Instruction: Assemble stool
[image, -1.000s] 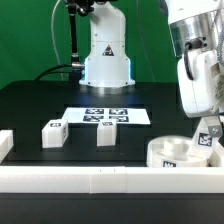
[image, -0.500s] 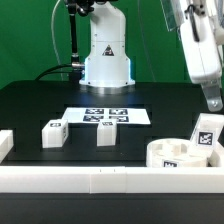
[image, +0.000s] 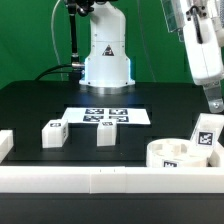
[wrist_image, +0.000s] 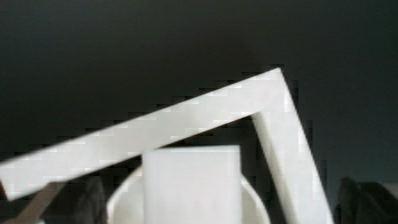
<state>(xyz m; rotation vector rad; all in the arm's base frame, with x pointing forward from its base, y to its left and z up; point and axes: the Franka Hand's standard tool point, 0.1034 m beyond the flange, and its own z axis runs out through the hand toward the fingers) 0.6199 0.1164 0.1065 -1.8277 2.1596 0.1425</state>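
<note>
The round white seat (image: 172, 153) lies at the exterior view's right, by the front rail. One tagged white leg (image: 206, 133) stands in it, leaning a little. Two more legs (image: 53, 132) (image: 106, 133) lie on the black table. My gripper (image: 212, 102) hangs just above the standing leg and apart from it, open and empty. In the wrist view the leg (wrist_image: 191, 180) and the seat (wrist_image: 128, 198) show below, between my dark fingers (wrist_image: 50, 203), with my gripper (wrist_image: 196, 216) spread wide.
The marker board (image: 105, 116) lies mid-table in front of the robot base (image: 105, 60). A long white border rail (image: 90, 181) runs along the front, with a short piece (image: 5, 143) at the left. The rails' corner (wrist_image: 267, 95) shows in the wrist view.
A second ago my gripper was down around the leg at the seat. It has let go and risen, leaving the leg standing in the seat. Almost nothing moved in the last half second.
</note>
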